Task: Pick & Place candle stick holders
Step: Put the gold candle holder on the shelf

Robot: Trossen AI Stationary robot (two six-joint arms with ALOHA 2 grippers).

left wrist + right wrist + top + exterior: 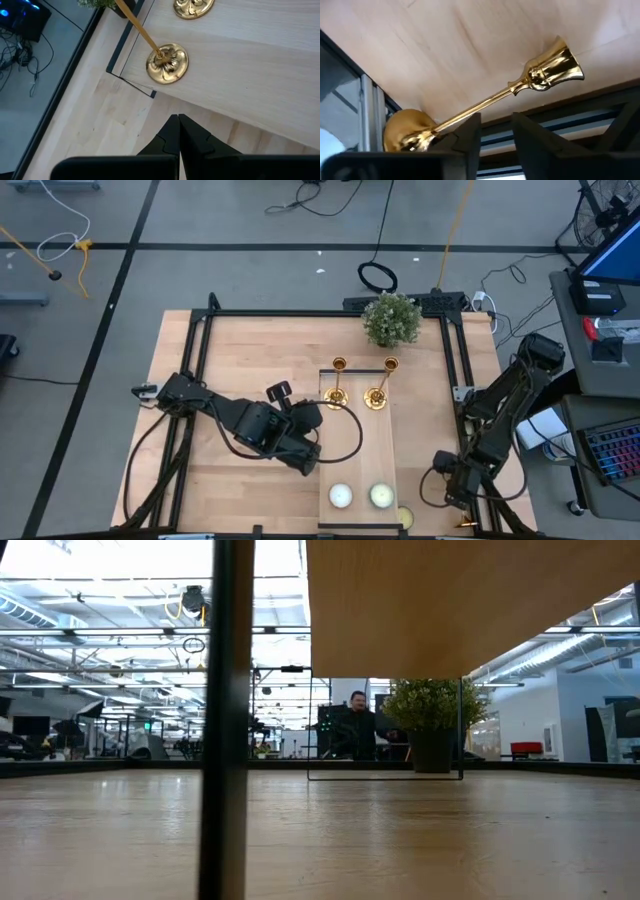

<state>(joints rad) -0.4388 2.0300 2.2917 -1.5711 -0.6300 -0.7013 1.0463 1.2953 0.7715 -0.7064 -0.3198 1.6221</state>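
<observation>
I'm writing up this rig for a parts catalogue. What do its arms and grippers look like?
Both arms are dark, jointed and blocky, with black cables looping alongside. The left gripper has two matte black, angular fingers. The right gripper has the same dark, wedge-shaped fingers. No markings show.

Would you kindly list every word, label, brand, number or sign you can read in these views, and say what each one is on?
None: no readable text in any view.
Candle stick holders: plain brass, no marking; only a flower relief on the base.
Blue monitor beside the table: too small to read.
Hall beyond the potted plant: any signs too blurred.
</observation>
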